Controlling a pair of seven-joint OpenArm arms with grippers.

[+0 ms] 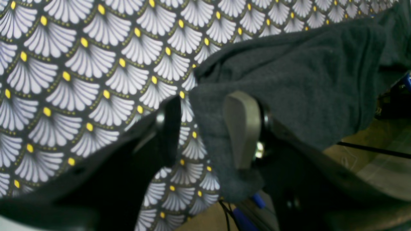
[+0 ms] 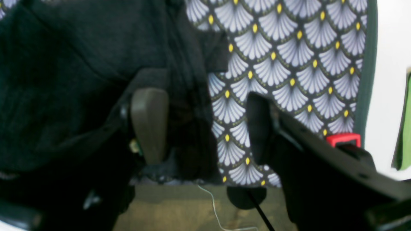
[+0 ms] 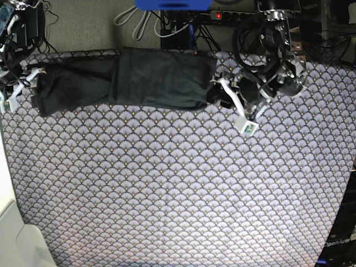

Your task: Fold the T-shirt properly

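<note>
While both wrist views are a bit soft, the jaw state reads fine: left gripper (image 1: 205,131) has its jaws parted, with a hem corner of the T-shirt (image 1: 289,83) lying on the table below the grey pad (image 1: 242,128); the black opposite finger (image 1: 170,128) stands clear of the fabric, patterned cloth (image 1: 80,80) showing in the gap, so no clamp on it. Right gripper (image 2: 205,128) likewise has jaws apart; a dark fold of the T-shirt (image 2: 64,80) lies on the table below the grey pad (image 2: 149,125), the far black finger (image 2: 260,128) is separated from it by visible pattern. The fabric doesn't rest on either grey pad. Beyond the jaws, in the base view, the T-shirt (image 3: 139,80) lies as a long folded band along the far edge of the surface (image 3: 178,189), stretched between the two grippers: right gripper (image 3: 16,83) at one end of the band, left gripper (image 3: 225,94) at the other. Folded body section sits nearer the left jaws, a narrower, more rumpled stretch nearer the right jaws. Cables and a power strip (image 3: 233,14) lie past the far edge.
</note>
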